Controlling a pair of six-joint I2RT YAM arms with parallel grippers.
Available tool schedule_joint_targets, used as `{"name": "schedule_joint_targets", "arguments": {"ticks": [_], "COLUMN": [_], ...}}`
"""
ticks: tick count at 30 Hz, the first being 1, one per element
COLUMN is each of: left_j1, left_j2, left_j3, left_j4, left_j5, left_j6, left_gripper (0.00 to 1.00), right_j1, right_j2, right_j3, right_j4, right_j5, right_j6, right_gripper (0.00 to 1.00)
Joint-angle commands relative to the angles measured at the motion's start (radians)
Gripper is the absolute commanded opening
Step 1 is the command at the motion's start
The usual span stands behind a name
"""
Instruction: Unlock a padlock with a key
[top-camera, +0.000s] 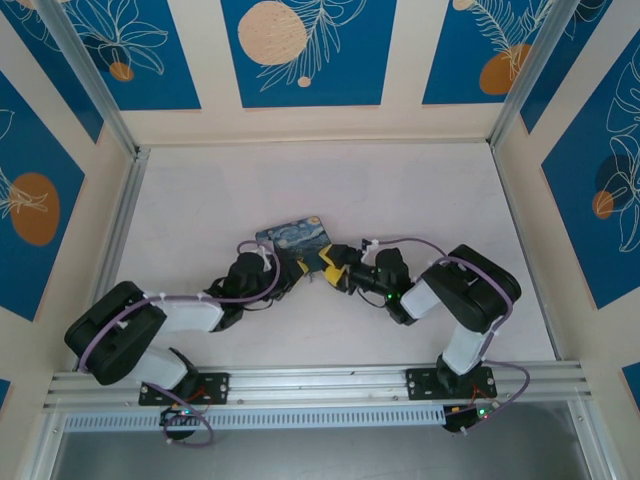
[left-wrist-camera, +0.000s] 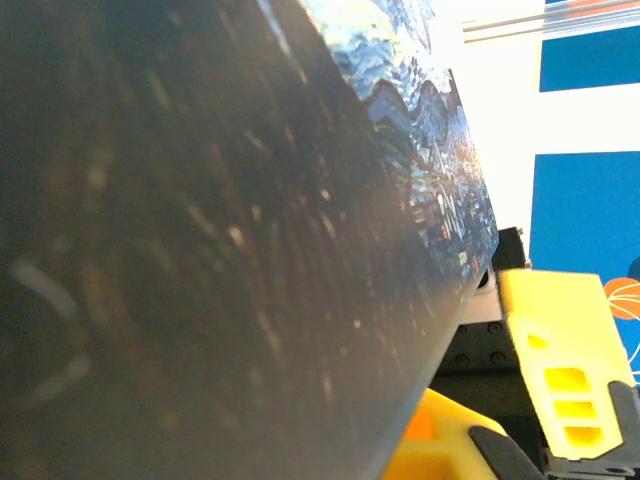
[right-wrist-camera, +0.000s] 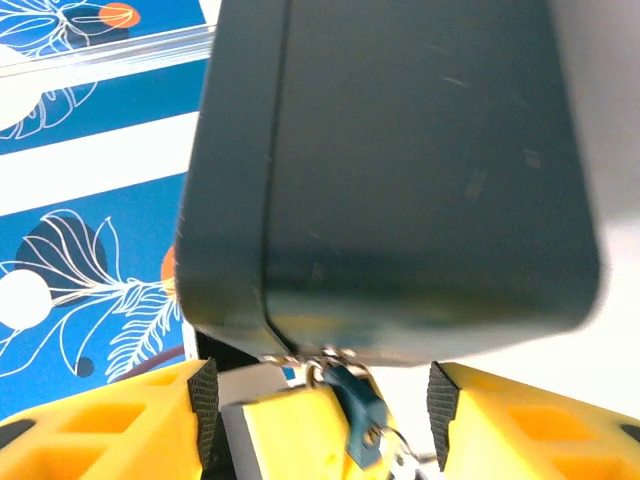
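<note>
Top view: the two arms are seen converging over the middle of the pale bench (top-camera: 300, 180), where the printed box (top-camera: 295, 233) is met by the left claw (top-camera: 293, 268) and the right claw (top-camera: 328, 266), which lie just beside one another at the box's near edge.

Right wrist view: the dark underside of the box (right-wrist-camera: 400, 170) is shown above the right claw (right-wrist-camera: 322, 405). The padlock (right-wrist-camera: 362, 415), small and bluish, is seen hanging from the clasp at the box's lower edge. It is placed between the two yellow, black-padded fingers (right-wrist-camera: 100, 425) of the right claw, which are spread well apart; neither pad is touched by it. The padlock is bordered on its left by a further yellow part. A small bright metal piece (right-wrist-camera: 398, 452) just beside the padlock's lower end is too blurred to be identified.

Left wrist view: the box (left-wrist-camera: 250, 250) is presented very close to the lens, tilted. The left claw is drawn together; what, if anything, is clamped by it cannot be told.
</note>
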Motion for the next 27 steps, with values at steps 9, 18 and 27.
{"name": "schedule_joint_targets", "arguments": {"ticks": [9, 18, 27], "left_j1": [0.026, 0.034, 0.035], "left_j2": [0.017, 0.006, -0.006], "left_j3": [0.027, 0.094, 0.169], "left_j4": [-0.045, -0.154, -0.268], "left_j5": [0.044, 0.115, 0.172], "left_j6": [0.056, 0.085, 0.104], "left_gripper": [0.00, 0.00, 0.00], "right_j1": [0.009, 0.119, 0.289], "right_j2": [-0.521, -0.588, -0.462], "right_j3": [0.083, 0.228, 0.253], "right_j4": [-1.007, -1.310, -1.240], "right_j5": [0.049, 0.317, 0.567], "right_j6": [-0.517, -1.033, -1.244], "right_gripper": [0.60, 0.57, 0.41]}}
